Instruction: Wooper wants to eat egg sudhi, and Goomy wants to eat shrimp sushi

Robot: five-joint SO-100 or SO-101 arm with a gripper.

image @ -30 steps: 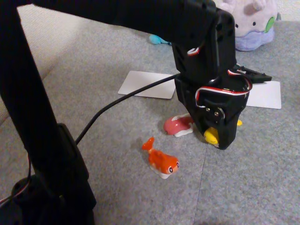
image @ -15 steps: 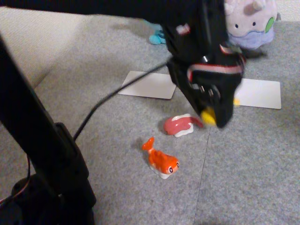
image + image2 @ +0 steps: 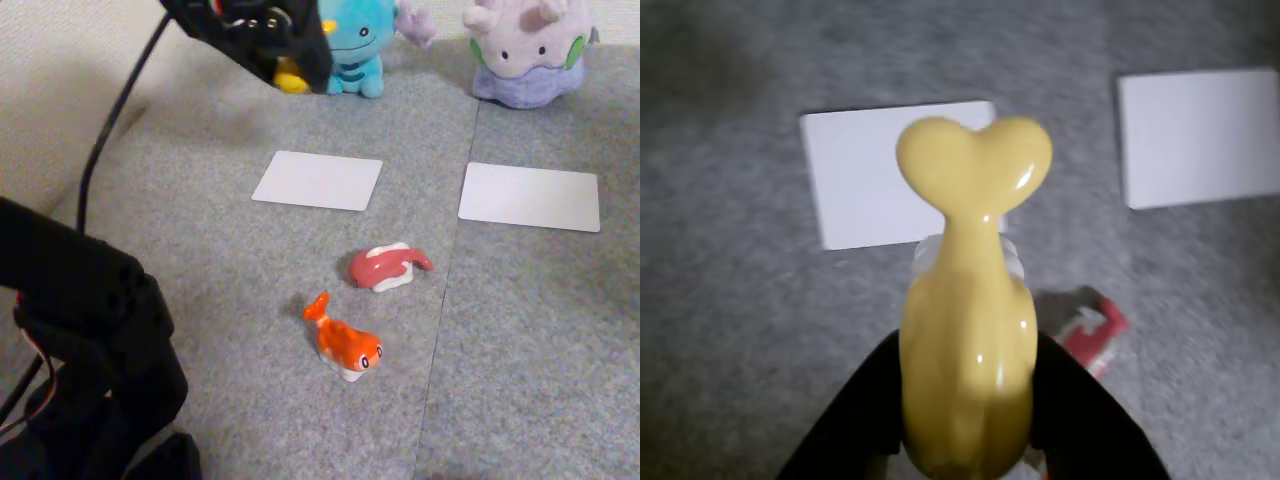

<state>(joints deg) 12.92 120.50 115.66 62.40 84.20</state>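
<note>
Gripper (image 3: pixel 290 72) clamped on egg sudhi (image 3: pixel 968 330), beside Wooper (image 3: pixel 355 45).

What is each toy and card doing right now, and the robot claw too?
Claw: shut on the yellow fish, up in the air.
Yellow fish: held, off the floor.
Orange fish: sitting on the carpet.
Pink sushi: lying on the carpet.
Blue plush: upright.
Lilac plush: upright.
Two white cards: flat, bare.

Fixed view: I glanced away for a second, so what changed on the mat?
The hand, shut on the egg sudhi, lifted it from beside the pinkish-red sushi up toward Wooper. Shrimp sushi, both white cards and Goomy stayed put.
</note>
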